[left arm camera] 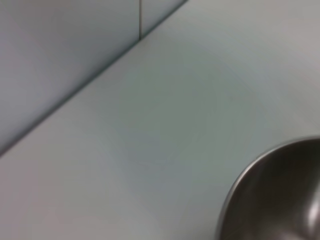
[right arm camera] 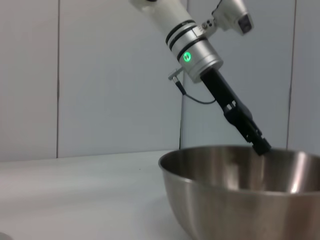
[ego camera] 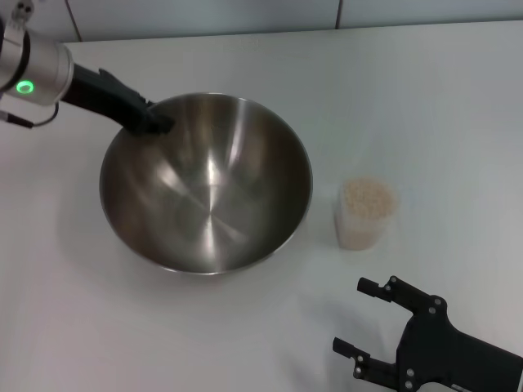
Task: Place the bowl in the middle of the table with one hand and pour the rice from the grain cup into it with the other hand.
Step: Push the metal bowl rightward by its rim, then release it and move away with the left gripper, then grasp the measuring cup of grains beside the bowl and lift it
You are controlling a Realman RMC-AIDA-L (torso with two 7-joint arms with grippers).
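The steel bowl [ego camera: 208,188] stands on the white table [ego camera: 409,98], left of centre. My left gripper [ego camera: 155,122] is shut on the bowl's far left rim. The right wrist view shows that gripper [right arm camera: 260,146] pinching the rim of the bowl [right arm camera: 235,200]. The left wrist view shows only a part of the bowl [left arm camera: 280,195]. The clear grain cup [ego camera: 363,220] stands upright just right of the bowl, filled with rice [ego camera: 367,197]. My right gripper [ego camera: 351,317] is open and empty, near the table's front edge, in front of the cup and apart from it.
A pale wall [ego camera: 245,12] with vertical seams runs along the table's far edge and also shows in the left wrist view [left arm camera: 60,50]. Bare tabletop lies right of the cup and in front of the bowl.
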